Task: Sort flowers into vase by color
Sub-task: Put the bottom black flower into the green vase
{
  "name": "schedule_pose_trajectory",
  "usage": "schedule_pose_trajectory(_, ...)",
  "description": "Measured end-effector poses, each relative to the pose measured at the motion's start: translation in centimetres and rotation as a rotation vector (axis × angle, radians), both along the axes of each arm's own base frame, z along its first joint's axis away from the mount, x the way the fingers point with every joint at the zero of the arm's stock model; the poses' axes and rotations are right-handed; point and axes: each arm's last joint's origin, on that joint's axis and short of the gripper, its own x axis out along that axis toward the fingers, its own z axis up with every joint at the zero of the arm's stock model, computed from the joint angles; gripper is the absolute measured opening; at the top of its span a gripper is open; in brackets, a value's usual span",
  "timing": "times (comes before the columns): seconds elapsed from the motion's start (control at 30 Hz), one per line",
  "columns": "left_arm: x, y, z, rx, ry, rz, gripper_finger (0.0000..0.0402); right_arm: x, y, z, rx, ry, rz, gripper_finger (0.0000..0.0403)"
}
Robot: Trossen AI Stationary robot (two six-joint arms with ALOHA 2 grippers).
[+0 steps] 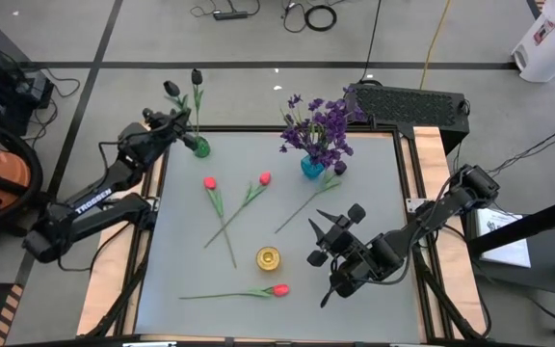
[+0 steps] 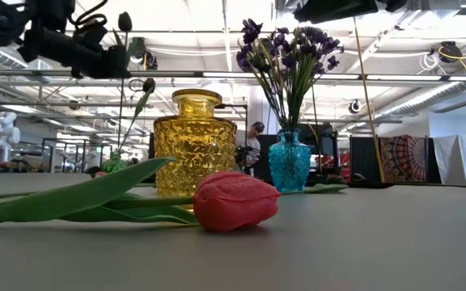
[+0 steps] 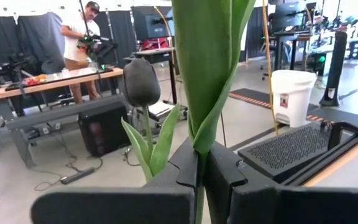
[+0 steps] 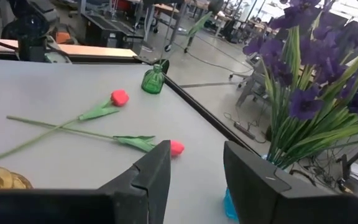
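Left end effector (image 3: 199, 171) was clamped on thin green stem of near-black artificial tulip (image 1: 197, 77); light, bendy, best gripped mid-stem. Right end effector (image 4: 194, 165) was half open, empty.

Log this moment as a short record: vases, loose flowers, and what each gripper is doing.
green vase: far left corner, holds one dark tulip
blue vase: holds purple flowers
yellow vase: empty
red tulips on table: three
purple stem: lies loose beside the blue vase
left gripper: shut on second dark tulip, over the green vase
right gripper: open, empty, near side right
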Motion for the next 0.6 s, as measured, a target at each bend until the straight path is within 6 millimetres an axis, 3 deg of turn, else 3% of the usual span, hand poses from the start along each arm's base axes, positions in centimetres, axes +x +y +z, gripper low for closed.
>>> schedule_pose_trajectory(0.6, 0.5, 1.6, -1.4, -0.069, 0.05, -0.003, 0.0012, 0.2, -0.3, -0.1, 0.019, 0.009, 0.001, 0.0139)
